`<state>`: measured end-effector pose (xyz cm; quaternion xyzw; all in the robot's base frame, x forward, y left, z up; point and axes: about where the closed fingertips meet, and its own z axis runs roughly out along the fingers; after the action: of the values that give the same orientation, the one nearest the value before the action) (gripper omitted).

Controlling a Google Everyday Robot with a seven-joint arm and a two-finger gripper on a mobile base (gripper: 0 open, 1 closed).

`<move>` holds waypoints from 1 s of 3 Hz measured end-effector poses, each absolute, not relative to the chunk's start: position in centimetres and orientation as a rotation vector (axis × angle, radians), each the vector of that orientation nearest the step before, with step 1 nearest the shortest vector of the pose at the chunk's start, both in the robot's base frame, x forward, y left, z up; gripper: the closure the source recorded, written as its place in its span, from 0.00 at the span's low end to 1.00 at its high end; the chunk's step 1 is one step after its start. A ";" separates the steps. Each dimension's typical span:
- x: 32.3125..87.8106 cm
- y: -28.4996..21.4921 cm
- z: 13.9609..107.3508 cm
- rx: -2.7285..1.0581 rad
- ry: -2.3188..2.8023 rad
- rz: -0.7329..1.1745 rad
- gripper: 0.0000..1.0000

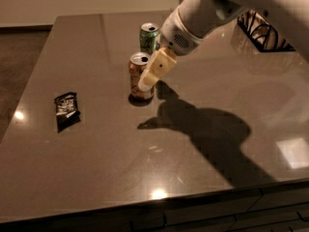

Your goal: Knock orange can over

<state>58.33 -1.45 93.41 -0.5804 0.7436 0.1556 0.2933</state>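
On the dark, glossy desk (96,168) 2 drink cans are seen standing upright. The orange can (136,79), with its silver top and opened tab facing up, is placed near the middle of the desk, a little toward the far side. The green can (149,36) is set just behind it, toward the far edge, and the 2 are kept apart by a narrow gap. The pincer (146,84), cream-coloured and angled down to the left, is held at about the height of the orange can's top, its tip overlapping the can's lower half in this view; contact cannot be confirmed from this angle. The pincer is open, and nothing is seen to be gripped by it. The white arm (203,13) is extended in from the upper right, and a broad shadow (203,129) is cast by it across the desk to the right of the orange can. A small black snack packet (66,109) is laid flat well to the left of the cans. A dark wire basket (263,30) is placed at the far right corner, well apart from everything else.
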 end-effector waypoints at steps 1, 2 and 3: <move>58.4 0.6 92.8 -1.576 1.956 0.455 0.00; 58.6 2.2 92.3 -1.600 1.942 0.485 0.18; 58.8 2.8 92.1 -1.604 1.941 0.499 0.41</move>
<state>58.79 2.75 92.09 -0.5993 0.7252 0.1866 0.2832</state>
